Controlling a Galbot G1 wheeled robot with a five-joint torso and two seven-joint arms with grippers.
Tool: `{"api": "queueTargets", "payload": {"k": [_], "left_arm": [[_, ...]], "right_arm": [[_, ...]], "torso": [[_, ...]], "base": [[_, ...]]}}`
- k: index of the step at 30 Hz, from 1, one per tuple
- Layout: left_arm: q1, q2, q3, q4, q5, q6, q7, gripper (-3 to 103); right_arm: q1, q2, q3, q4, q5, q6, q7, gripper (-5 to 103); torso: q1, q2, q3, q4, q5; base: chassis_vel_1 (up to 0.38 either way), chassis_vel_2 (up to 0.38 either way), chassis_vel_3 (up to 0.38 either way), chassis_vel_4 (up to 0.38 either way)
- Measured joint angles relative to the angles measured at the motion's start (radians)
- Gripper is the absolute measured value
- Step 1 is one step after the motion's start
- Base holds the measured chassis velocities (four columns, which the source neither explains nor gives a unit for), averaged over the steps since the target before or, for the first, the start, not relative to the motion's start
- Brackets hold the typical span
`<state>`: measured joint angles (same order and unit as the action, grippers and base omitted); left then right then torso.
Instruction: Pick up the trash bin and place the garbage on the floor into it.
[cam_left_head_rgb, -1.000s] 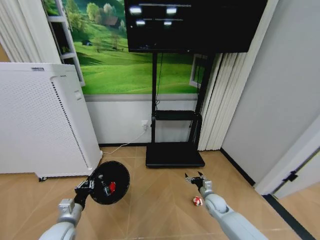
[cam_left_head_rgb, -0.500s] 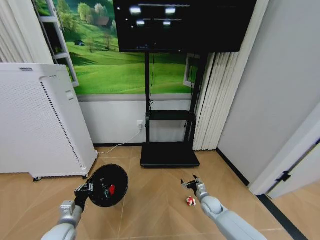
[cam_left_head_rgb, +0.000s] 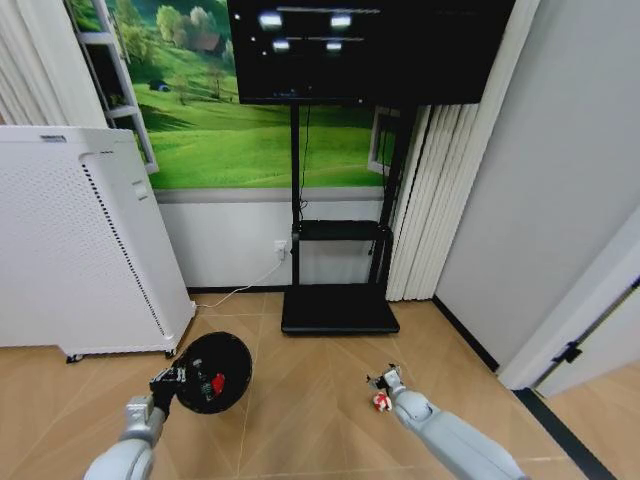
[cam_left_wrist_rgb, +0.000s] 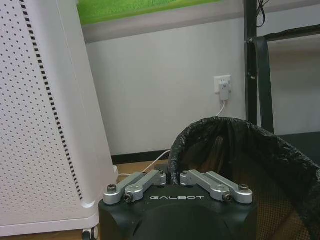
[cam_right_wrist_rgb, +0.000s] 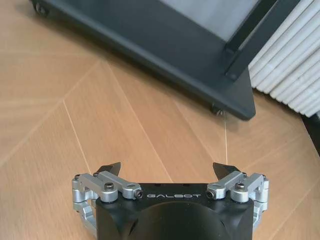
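Low over the wooden floor (cam_left_head_rgb: 310, 410), the left hand (cam_left_head_rgb: 166, 380) clamped the rim of the bin (cam_left_head_rgb: 215, 372), which showed a red scrap inside. The right hand (cam_left_head_rgb: 381, 379), spread wide, hung just above a red-and-white piece of litter (cam_left_head_rgb: 380, 402) on the floor.

I couldn't make out the items inside the bin (cam_left_head_rgb: 213, 372), too small. The red-and-white litter (cam_left_head_rgb: 380, 402) was in plain view beside my right gripper (cam_left_head_rgb: 383, 379).
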<state>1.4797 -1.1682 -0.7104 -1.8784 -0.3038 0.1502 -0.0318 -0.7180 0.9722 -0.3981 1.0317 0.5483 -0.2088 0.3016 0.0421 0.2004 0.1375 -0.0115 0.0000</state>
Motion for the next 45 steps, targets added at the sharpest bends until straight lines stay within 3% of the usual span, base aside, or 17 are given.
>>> {"api": "queueTargets", "payload": {"k": [18,20,24,35,45], "left_arm": [[0.002,-0.009,-0.001,0.005,-0.001,-0.004,0.004,7],[0.002,-0.011,-0.001,0.005,-0.001,-0.004,0.004,7],[0.003,-0.012,0.001,0.005,0.001,-0.004,0.004,7],[0.011,-0.013,0.003,0.011,0.005,-0.004,0.005,7],[0.015,-0.014,0.015,0.008,0.006,-0.005,0.005,7]], "right_arm": [[0.003,0.022,-0.017,-0.047,0.018,0.020,-0.058,100],[0.002,0.024,-0.019,-0.063,0.009,0.056,-0.067,100],[0.003,0.022,-0.019,-0.065,0.002,0.059,-0.088,100],[0.032,-0.020,-0.143,-0.102,-0.016,0.040,-0.153,100],[0.091,0.078,-0.210,-0.294,-0.026,0.046,-0.176,100]], "torso": [[0.000,0.000,0.000,0.0001,0.0000],[0.000,0.000,0.000,0.0001,0.0000],[0.000,0.000,0.000,0.0001,0.0003],[0.000,0.000,0.000,0.0002,0.0000],[0.000,0.000,0.000,0.0003,0.0002]], "base": [[0.000,0.000,0.000,0.000],[-0.070,-0.029,0.038,0.047],[-0.066,-0.053,0.065,0.058],[-0.006,-0.003,0.006,0.004],[0.000,0.000,0.000,0.000]]}}
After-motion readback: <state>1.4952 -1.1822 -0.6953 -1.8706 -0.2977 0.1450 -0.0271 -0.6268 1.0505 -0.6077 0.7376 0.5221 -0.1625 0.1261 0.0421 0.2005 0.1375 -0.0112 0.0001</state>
